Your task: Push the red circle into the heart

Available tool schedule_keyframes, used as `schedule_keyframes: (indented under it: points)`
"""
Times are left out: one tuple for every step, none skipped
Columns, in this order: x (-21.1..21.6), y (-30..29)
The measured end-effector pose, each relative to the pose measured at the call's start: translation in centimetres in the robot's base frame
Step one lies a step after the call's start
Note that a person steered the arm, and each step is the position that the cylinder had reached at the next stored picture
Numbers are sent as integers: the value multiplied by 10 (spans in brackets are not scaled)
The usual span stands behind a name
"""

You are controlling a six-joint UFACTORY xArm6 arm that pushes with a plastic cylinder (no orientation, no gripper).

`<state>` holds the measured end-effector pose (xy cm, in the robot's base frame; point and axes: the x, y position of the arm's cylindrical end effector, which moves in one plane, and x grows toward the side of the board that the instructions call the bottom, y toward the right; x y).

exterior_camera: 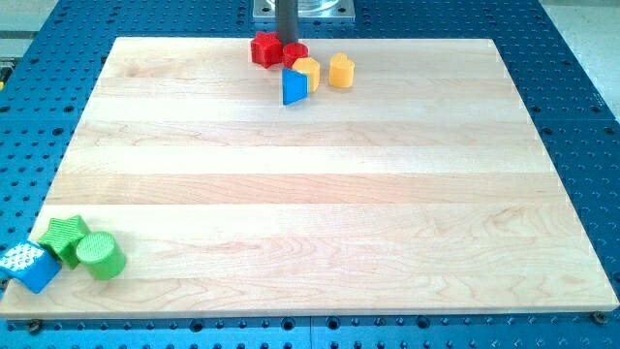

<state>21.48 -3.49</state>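
Note:
The red circle lies near the view's top edge of the wooden board. A red star-like block sits just to its left. My tip is right at the top edge of the red circle, between the two red blocks. A yellow block touches the red circle on its lower right. A yellow heart-like block stands a little further right, apart from the red circle. A blue triangle lies just below the first yellow block.
At the view's bottom left corner sit a green star, a green circle and a blue block, which hangs over the board's edge. The arm's metal mount is above the board's top edge.

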Motion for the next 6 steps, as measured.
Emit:
schedule_keyframes:
  points:
    - [-10,-50]
    - [4,-64]
    - [23,-20]
    - [33,2]
    - [42,31]
    - [61,67]
